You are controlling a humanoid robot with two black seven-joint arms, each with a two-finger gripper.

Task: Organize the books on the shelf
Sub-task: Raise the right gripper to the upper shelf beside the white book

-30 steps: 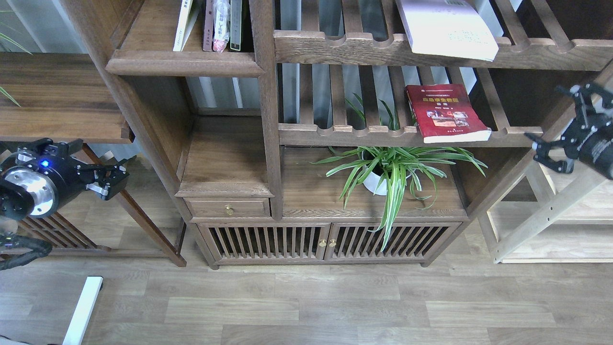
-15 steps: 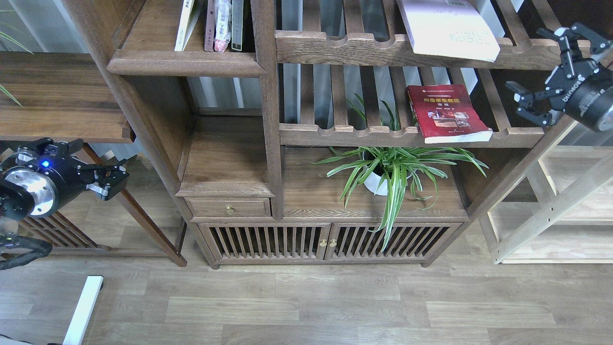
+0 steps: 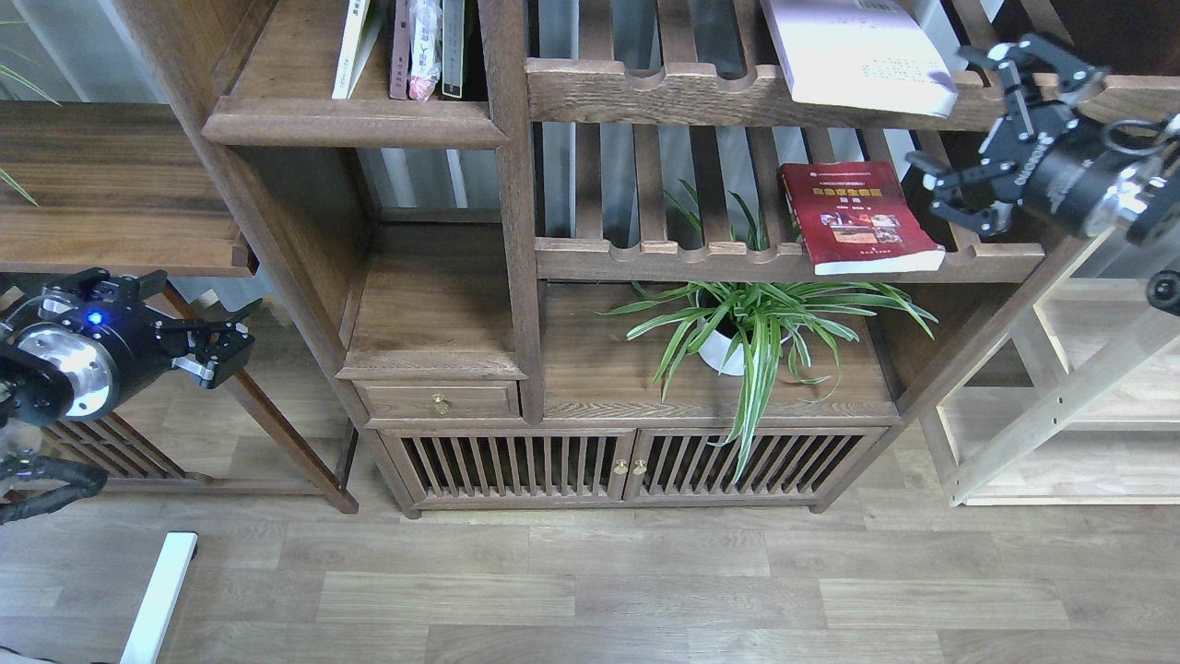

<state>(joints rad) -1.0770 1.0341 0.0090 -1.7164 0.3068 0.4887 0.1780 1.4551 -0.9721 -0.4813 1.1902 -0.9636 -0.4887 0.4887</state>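
Note:
A red book (image 3: 862,217) with a yellow title lies flat on the lower slatted rack. A white/pale pink book (image 3: 857,51) lies on the upper slatted rack. A yellow-green and white book (image 3: 350,46) leans on the solid dark-brown shelf (image 3: 355,122) at the top left, beside several upright books (image 3: 426,46). My right gripper (image 3: 959,120) is open and empty, just right of the red book and below the pale book's corner. My left gripper (image 3: 235,334) is open and empty, low at the far left, away from the bookcase.
A potted spider plant (image 3: 751,323) stands on the cabinet top under the lower rack. A dark side table (image 3: 111,184) is above the left gripper. A paler bare-wood unit (image 3: 1060,406) stands at the right. A white bar (image 3: 157,595) lies on the floor.
My right gripper has moved up and left, from beside the pale unit to close by the red book's right edge. My left gripper has dropped slightly.

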